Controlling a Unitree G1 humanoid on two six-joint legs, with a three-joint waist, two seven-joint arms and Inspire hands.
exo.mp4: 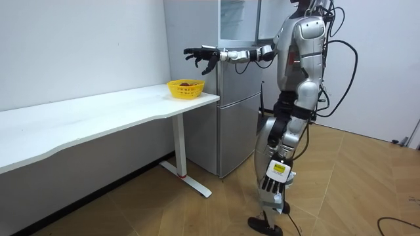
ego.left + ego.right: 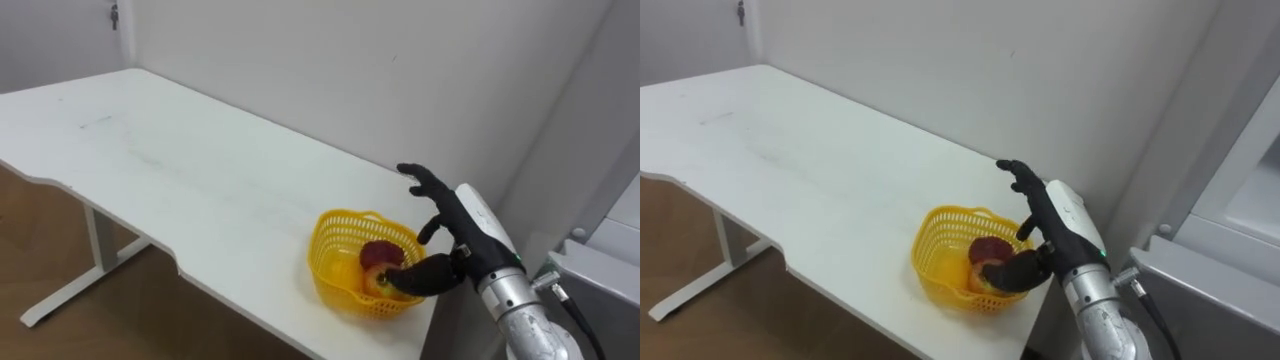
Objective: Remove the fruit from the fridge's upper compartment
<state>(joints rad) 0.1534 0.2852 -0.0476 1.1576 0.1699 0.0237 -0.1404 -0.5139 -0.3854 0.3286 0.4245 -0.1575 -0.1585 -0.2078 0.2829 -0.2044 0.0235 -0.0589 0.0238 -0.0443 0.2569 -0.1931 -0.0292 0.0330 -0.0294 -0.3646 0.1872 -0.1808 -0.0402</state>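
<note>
A yellow mesh basket (image 2: 338, 238) stands at the right end of the white table (image 2: 180, 170), close to its corner. Inside it lie a red fruit (image 2: 378, 252) and something yellow-orange. My right hand (image 2: 452, 228) is open with its fingers spread and holds nothing. In the room view it hovers (image 1: 200, 55) well above the basket (image 1: 186, 89), with the arm stretched out level. My left hand (image 1: 275, 185) hangs open and idle by my leg. I stand upright in front of the silver fridge (image 1: 237, 118), whose upper compartment (image 1: 239, 19) is open behind my arm.
The top edge of the fridge's grey lower door (image 2: 600, 270) lies just right of the table's end. A white wall runs behind the table. The table's long surface (image 1: 85, 115) stretches to the left, with wooden floor (image 1: 354, 190) around me.
</note>
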